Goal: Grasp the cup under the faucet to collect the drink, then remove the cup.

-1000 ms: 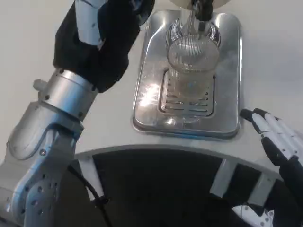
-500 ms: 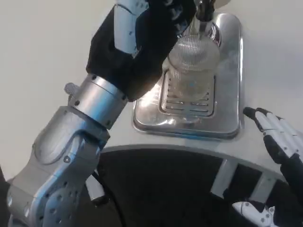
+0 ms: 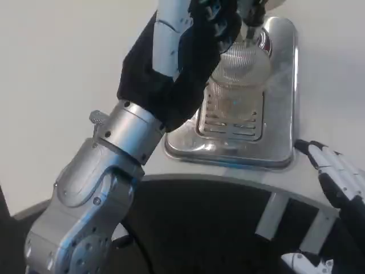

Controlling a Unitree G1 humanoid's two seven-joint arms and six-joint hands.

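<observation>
A clear ribbed cup point(image 3: 242, 74) stands upright on the grille of a shiny metal drip tray point(image 3: 279, 142), right under the faucet point(image 3: 251, 20) at the picture's top. My left hand point(image 3: 197, 40), with its black back and white plates, is held well above the cup and hides its left side. Its fingers point(image 3: 219, 14) reach up beside the faucet and run off the top edge. My right hand point(image 3: 336, 177) hangs in the air at the right, near the tray's front right corner, fingers stretched out and holding nothing.
The silver left forearm point(image 3: 108, 171) crosses the picture from bottom left to the tray. The white table point(image 3: 57, 85) spreads to the left. A dark curved rim with grey struts point(image 3: 268, 214) runs along the table's near edge.
My left arm has swung right and slightly back, from left of the tray until its hand is above the cup's left side. The camera has shifted a little. The right hand has stayed in place.
</observation>
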